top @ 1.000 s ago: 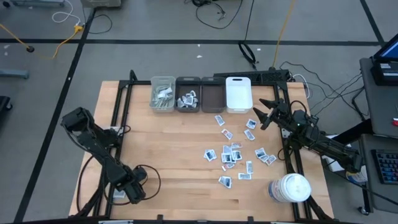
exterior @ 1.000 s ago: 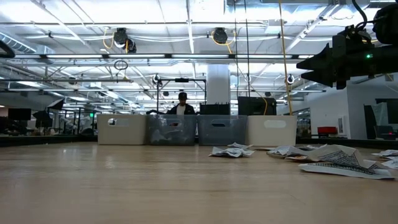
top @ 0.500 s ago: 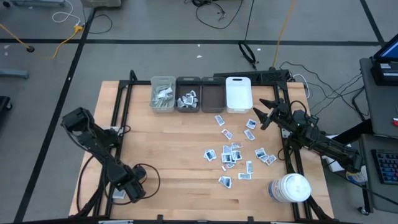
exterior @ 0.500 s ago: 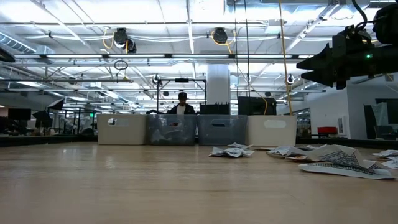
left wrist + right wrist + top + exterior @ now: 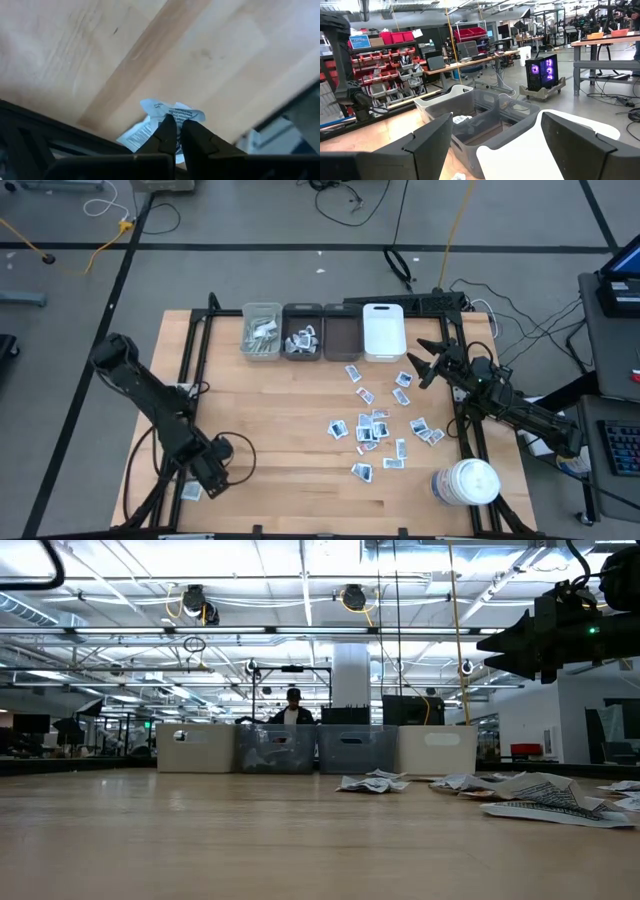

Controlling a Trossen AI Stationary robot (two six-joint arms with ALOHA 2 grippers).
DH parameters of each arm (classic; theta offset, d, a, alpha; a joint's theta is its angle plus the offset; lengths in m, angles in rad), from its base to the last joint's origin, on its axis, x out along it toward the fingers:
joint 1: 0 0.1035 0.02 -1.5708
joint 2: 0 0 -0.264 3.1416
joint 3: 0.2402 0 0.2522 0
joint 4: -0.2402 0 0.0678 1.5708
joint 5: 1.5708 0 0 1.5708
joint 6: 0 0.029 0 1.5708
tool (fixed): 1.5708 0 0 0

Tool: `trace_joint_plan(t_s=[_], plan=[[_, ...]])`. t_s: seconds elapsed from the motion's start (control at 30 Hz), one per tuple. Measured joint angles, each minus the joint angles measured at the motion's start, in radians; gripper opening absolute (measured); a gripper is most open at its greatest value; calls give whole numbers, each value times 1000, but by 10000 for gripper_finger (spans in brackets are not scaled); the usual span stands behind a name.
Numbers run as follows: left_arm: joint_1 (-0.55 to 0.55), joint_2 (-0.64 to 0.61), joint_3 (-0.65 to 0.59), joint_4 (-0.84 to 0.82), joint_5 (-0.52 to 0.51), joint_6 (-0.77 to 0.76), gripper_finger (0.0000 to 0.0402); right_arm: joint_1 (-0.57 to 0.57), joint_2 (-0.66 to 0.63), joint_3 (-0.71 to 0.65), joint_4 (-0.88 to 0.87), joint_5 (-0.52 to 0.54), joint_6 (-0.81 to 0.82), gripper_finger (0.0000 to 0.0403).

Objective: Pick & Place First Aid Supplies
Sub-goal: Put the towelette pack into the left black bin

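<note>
The wooden table (image 5: 280, 410) carries a row of bins (image 5: 322, 332) along its far edge, well away from the left gripper (image 5: 205, 478) and diagonally across the table from it. Most sachets (image 5: 372, 430) lie scattered nearer the right gripper (image 5: 428, 364), which hovers over them with jaws spread wide. The left gripper is down at the near left edge, jaws pinched together on one crumpled sachet (image 5: 172, 111) — held around its middle, its ends sticking out on both sides of the fingertips. The carry, I judge, is the left arm's — diagonally to the bins.
</note>
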Motion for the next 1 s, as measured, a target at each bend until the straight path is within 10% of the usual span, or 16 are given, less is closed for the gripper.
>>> trace_joint_plan(t_s=[0.67, 1.0], plan=[[25, -179, 226, -528, -95, 63, 11, 0, 0, 0, 0, 0, 0, 297], [355, -136, 227, -525, -68, 362, 6, 0, 0, 0, 0, 0, 0, 297]])
